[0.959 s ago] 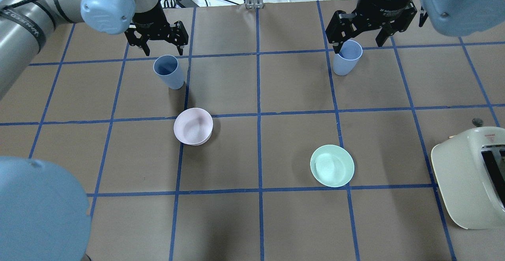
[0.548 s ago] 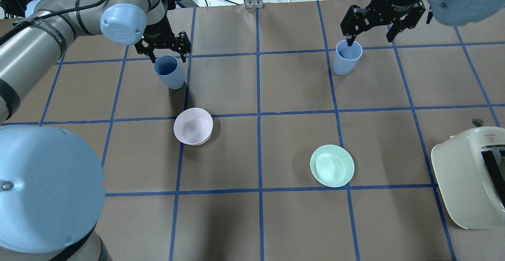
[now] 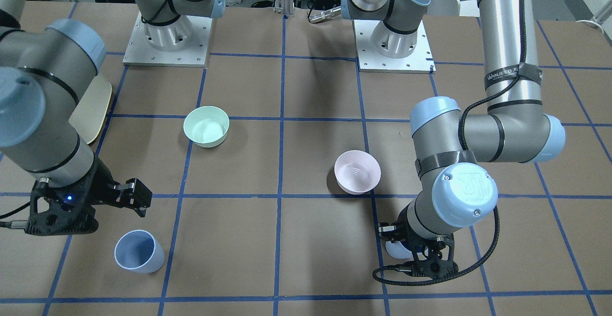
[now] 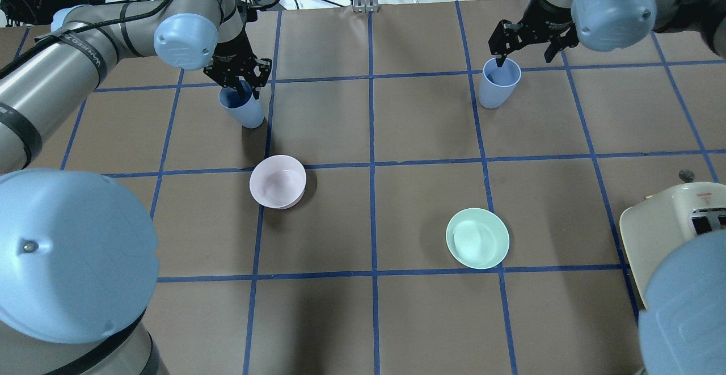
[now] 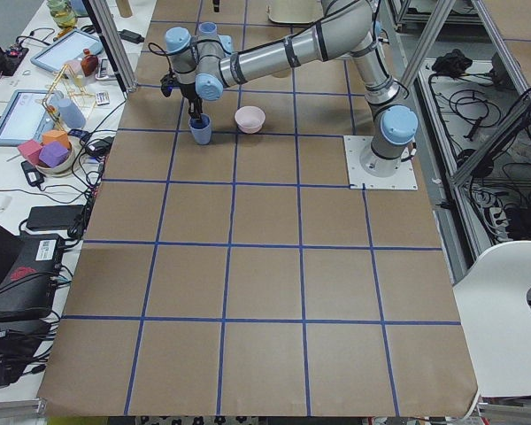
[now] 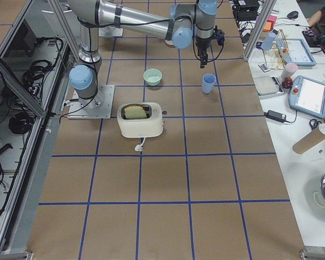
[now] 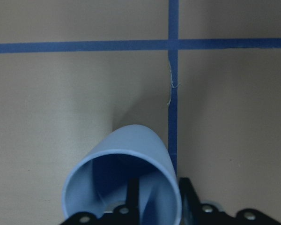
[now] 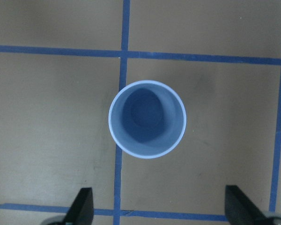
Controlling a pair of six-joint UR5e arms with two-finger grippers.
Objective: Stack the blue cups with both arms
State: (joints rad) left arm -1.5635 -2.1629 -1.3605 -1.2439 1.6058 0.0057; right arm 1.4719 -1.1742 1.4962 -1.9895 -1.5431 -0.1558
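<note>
Both cups stand upright near the far edge, apart. From the front we see the left cup [image 4: 248,113] only as a sliver behind the left arm [image 3: 456,194]; the left gripper [image 7: 159,199] straddles its rim, fingers not quite pressed on the wall. The right gripper [image 4: 524,56] hangs spread wide above the right cup [image 4: 499,88]. A pink bowl [image 4: 278,182] and a mint bowl [image 4: 477,237] sit mid-table — the right arm [image 4: 686,307] hides part of the toaster [image 4: 663,216].
</note>
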